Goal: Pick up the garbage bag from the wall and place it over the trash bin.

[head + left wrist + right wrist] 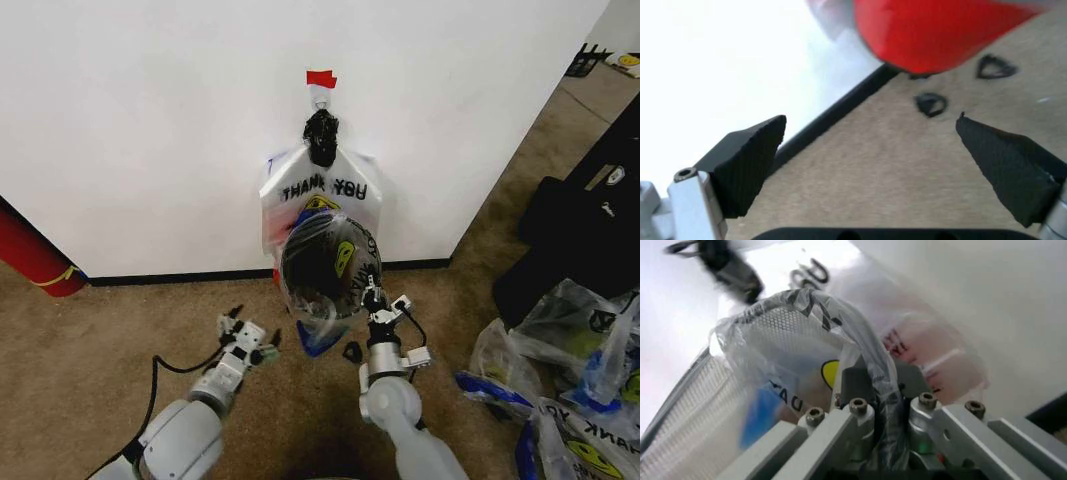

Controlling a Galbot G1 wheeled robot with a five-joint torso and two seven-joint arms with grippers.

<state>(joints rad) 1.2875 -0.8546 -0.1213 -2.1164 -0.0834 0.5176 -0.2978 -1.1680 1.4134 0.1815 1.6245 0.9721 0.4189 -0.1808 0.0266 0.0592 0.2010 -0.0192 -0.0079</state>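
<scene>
Garbage bag (322, 195): white, "THANK YOU" print, hanging flat on the wall (150, 130) beneath a black knotted bundle (321, 137) and a red tape strip (321, 78).

Trash bin (328, 262): round, black, already sheathed in clear plastic, tipped mouth-outward just below the bag, at 9 o'clock from the right gripper (870, 390).

Right gripper: jaws clamped on the trash bin's rim and film.

Left gripper (873, 160): jaws wide apart, holding nothing, low over the carpet (120, 330) at 9 o'clock of the trash bin.

Handling note: judged best to steady the rim and spread the bag's mouth evenly.
</scene>
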